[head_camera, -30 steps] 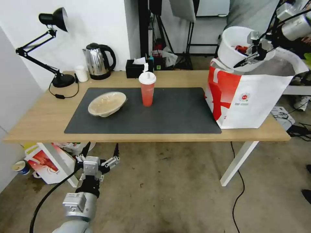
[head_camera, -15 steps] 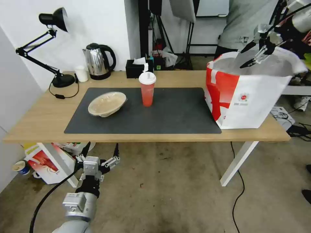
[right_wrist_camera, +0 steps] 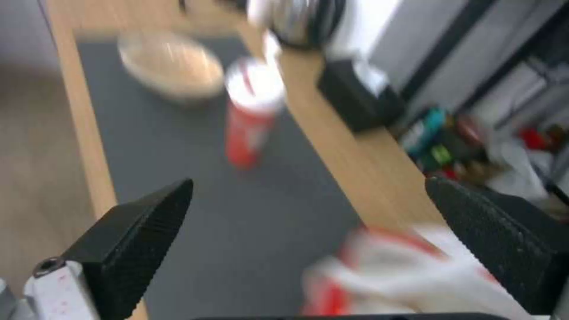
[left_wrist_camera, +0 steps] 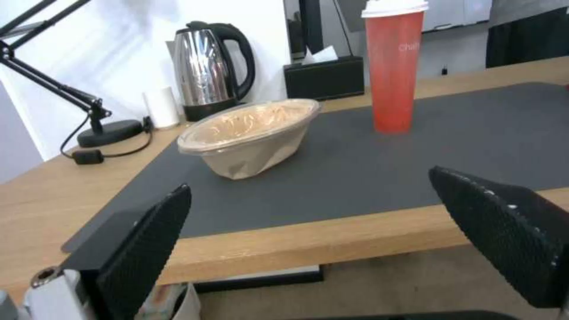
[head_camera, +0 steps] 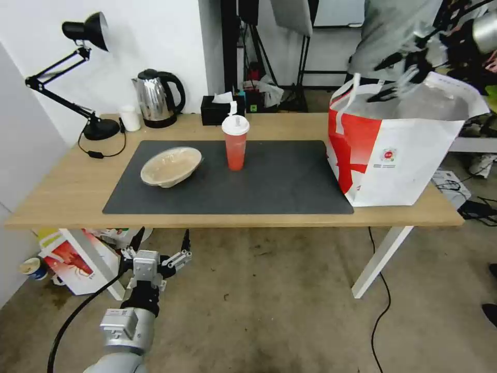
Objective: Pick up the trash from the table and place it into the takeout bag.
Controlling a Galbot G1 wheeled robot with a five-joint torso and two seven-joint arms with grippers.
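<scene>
Head view: boxy, foil-lined takeout bag (head_camera: 393, 155), seemingly crinkled.

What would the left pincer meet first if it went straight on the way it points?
Probably the table's front edge: the open left pincer sits low, before the table, aimed at that edge. Just above, the line would cross the mat toward the beige bowl. Depth is unclear.
</scene>
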